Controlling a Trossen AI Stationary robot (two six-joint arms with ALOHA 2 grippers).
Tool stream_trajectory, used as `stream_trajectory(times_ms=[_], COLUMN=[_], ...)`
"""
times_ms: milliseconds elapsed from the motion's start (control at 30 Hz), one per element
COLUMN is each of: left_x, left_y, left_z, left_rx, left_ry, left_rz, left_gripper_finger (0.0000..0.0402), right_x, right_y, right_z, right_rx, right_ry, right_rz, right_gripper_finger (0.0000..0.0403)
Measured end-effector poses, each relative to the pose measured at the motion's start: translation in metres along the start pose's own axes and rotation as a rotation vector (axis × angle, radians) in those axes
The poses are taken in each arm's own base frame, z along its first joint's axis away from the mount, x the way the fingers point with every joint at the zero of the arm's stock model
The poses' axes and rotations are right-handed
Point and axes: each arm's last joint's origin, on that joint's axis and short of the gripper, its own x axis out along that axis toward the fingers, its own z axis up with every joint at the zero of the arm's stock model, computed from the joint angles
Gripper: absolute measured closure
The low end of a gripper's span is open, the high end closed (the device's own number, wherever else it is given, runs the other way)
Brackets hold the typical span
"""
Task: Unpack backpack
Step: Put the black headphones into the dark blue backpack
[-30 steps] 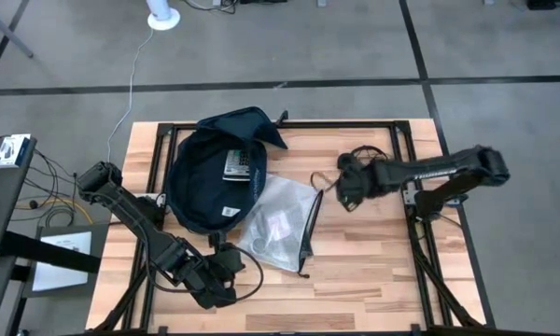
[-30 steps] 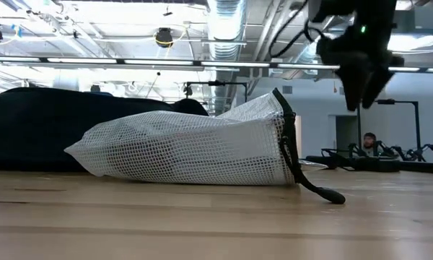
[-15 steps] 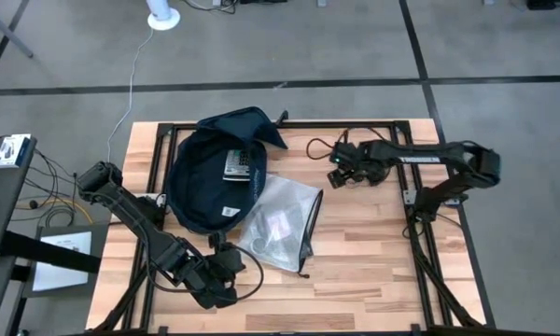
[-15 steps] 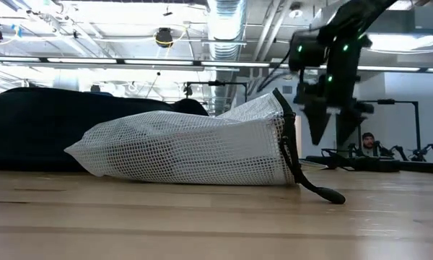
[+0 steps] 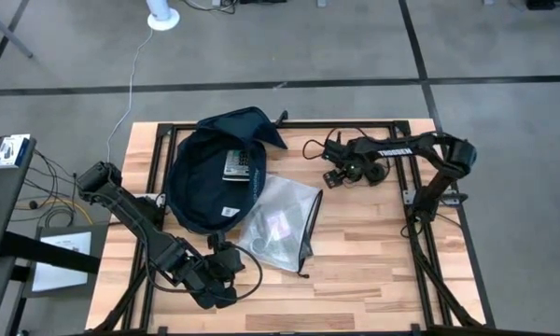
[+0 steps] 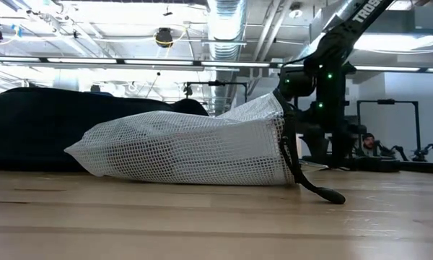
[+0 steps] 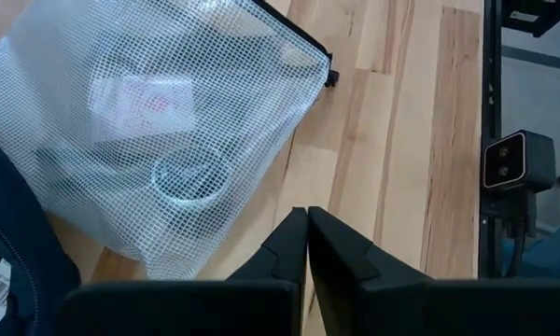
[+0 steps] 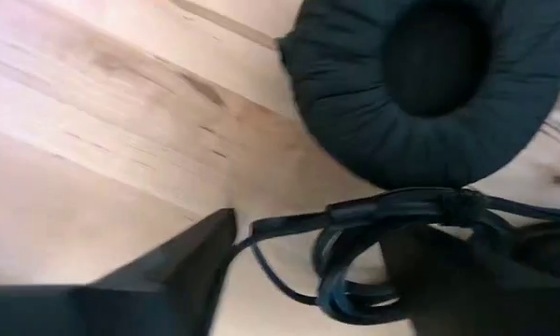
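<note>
The dark navy backpack [image 5: 205, 177] lies open on the table's far left, with a pale flat item [image 5: 238, 163] showing in its mouth. Against its right side lies a clear mesh pouch [image 5: 280, 224] [image 7: 159, 131]. Black headphones [image 8: 429, 84] with a coiled cable [image 8: 392, 233] lie at the far middle of the table. My right gripper [image 5: 332, 177] [image 8: 308, 252] points down over them, open, with one finger on each side of the cable coil. My left gripper [image 7: 306, 217] hovers shut near the front edge, short of the pouch's near corner. My right gripper's fingers [image 8: 187, 252] come down from above astride the cable coil [image 8: 355, 224] beside the ear cushion. Whether they touch the cable, I cannot tell. The headphones lie on the table.
A black frame rail [image 5: 420, 215] runs along the table's edges. The pouch's black zip edge and pull [image 6: 325, 191] trail onto the wood toward the right. Bare wood [image 5: 373, 252] lies at the near right.
My right gripper has come down from high above the table to just over the headphones, moving toward the table's far left, and has tipped to point straight down. The backpack, the pouch and my left arm have kept still.
</note>
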Motion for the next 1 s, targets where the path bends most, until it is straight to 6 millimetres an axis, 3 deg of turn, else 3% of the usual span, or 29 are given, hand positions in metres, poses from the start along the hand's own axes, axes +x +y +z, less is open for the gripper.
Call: stream_trajectory(times_ms=[167, 233, 433, 600, 867, 1000], left_x=[0.0, 0.0, 0.001, 0.003, 0.005, 0.005], left_y=[0.0, 0.0, 0.002, 0.004, 0.006, 0.006], left_z=[0.0, 0.0, 0.001, 0.004, 0.006, 0.006], left_rx=[0.006, 0.013, 0.043, 0.051, 0.04, 0.03], left_ry=[0.001, 0.004, 0.004, 0.001, -0.001, -0.001], left_rz=[0.001, 0.004, 0.008, 0.016, 0.021, 0.02], left_gripper_finger=[0.0402, 0.0402, 0.0402, 0.0402, 0.0402, 0.0402], right_x=[-0.027, -0.043, -0.088, -0.109, -0.09, -0.079], right_y=[0.001, 0.003, 0.0, -0.016, -0.058, -0.066], right_z=[-0.012, -0.012, -0.026, -0.029, 0.003, 0.013], right_rx=[-0.041, -0.045, -0.058, 0.0, 0.185, 0.187], right_ry=[-0.045, -0.117, -0.271, -0.452, -0.307, -0.269], right_rz=[0.045, 0.102, 0.229, 0.107, 0.136, 0.118], right_gripper_finger=[0.0346, 0.0385, 0.0394, 0.0396, 0.0389, 0.0345])
